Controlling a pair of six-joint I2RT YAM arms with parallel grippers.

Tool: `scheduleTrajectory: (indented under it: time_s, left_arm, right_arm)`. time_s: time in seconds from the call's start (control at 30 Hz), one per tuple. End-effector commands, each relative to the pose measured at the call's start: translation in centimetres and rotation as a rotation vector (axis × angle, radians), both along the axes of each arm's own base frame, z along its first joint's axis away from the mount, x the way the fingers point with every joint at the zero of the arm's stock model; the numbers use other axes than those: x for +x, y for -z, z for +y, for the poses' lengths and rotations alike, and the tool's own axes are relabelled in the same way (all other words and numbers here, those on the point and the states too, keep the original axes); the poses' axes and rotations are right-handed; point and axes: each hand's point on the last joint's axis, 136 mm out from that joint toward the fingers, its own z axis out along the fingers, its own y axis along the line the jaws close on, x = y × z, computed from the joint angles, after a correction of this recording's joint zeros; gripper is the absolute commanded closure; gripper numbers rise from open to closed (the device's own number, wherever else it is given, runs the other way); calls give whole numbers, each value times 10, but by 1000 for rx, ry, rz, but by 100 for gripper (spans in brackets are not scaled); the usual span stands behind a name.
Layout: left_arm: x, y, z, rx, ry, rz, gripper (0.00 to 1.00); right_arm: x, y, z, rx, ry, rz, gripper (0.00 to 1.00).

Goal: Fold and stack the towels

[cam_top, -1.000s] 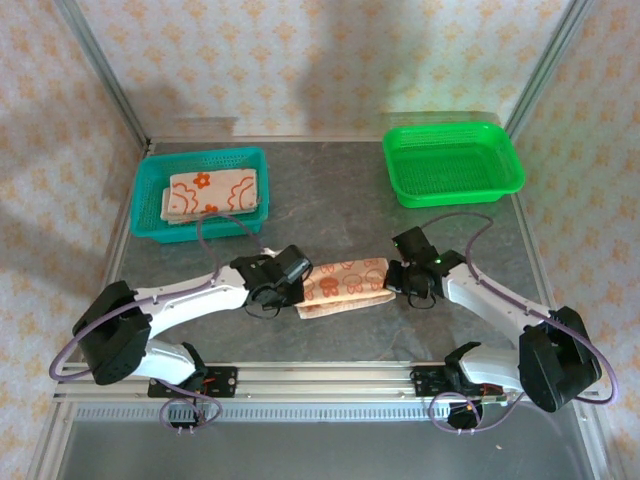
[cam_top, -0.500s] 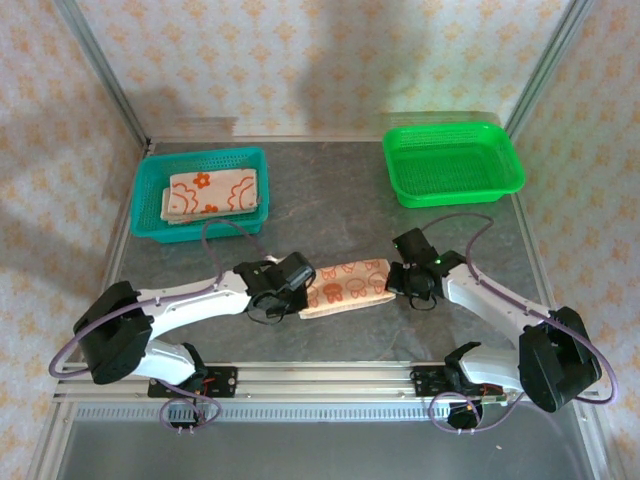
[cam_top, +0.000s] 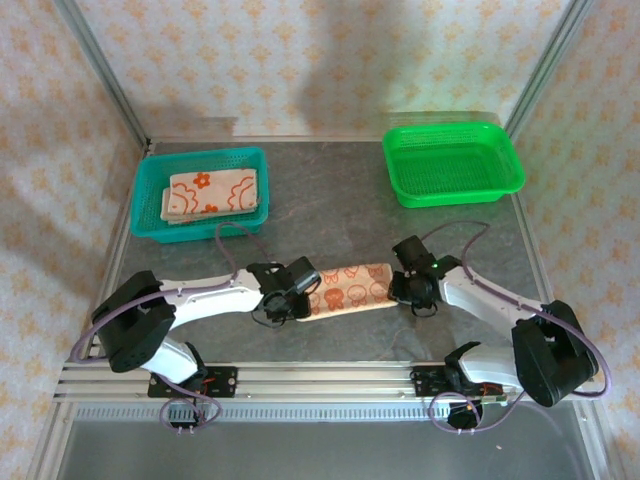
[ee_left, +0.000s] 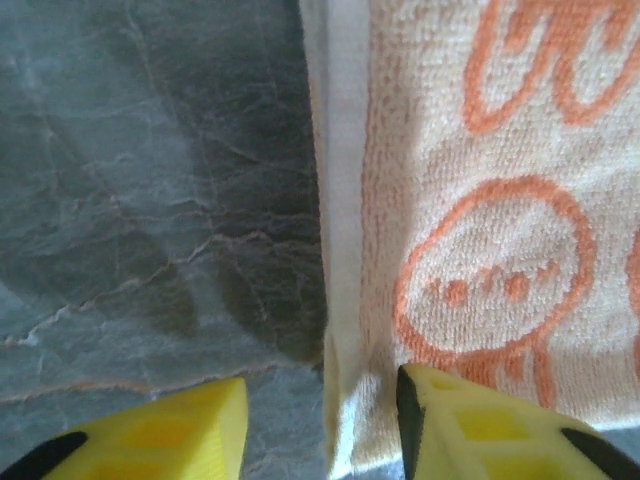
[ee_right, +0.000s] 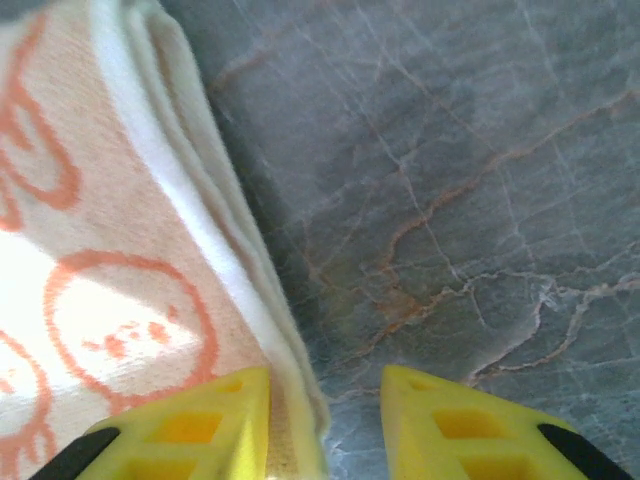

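Reaching inward from both sides, the left arm [cam_top: 210, 292] and right arm [cam_top: 480, 300] stretch low across the grey marbled tabletop [cam_top: 330, 205]. Their wrists meet the two ends of a folded cream towel with orange cartoon prints [cam_top: 350, 287], which lies flat near the front middle. The left jaws stand parted, the towel's hemmed edge between them, one tip over cloth and one over bare stone. The right jaws are likewise apart astride the opposite edge, clamping nothing. More folded printed towels [cam_top: 212, 192] sit in a teal plastic basket [cam_top: 140, 205] at back left; a green plastic basket [cam_top: 452, 127] stands at back right.
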Motion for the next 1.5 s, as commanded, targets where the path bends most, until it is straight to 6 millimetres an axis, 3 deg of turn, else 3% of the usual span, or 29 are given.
scheduleTrajectory:
  time_s: [0.0, 0.17, 0.37, 0.53, 0.83, 1.0, 1.17, 1.23, 1.37, 1.47]
  left_arm:
    - [14, -26, 7, 17, -3, -65, 38]
    - [33, -32, -3, -61, -41, -132, 37]
    - [46, -17, -20, -118, -97, -155, 40]
    - [47, -4, -11, -39, -129, -156, 43]
    - [42, 7, -5, 35, -133, -162, 43]
    - [44, 13, -13, 25, -109, -171, 43]
    - [42, 29, -8, 95, -83, -157, 42]
    - [39, 36, -6, 118, -76, -142, 49]
    - [33, 49, 7, 166, -68, -138, 76]
    - [32, 46, 15, 175, -59, -154, 94]
  right_arm:
    - [22, -33, 6, 3, -8, -91, 66]
    - [38, -46, 24, 55, -41, -138, 68]
    - [40, -31, 46, 102, -71, -120, 84]
    - [35, -17, 60, 118, -94, -111, 85]
    - [31, -2, 61, 97, -114, -90, 86]
    - [30, 8, 60, 86, -123, -74, 86]
    - [30, 10, 60, 85, -119, -73, 86]
    - [31, 6, 61, 89, -121, -82, 83]
    - [38, -12, 62, 101, -119, -129, 72]
    - [42, -29, 64, 123, -114, -169, 69]
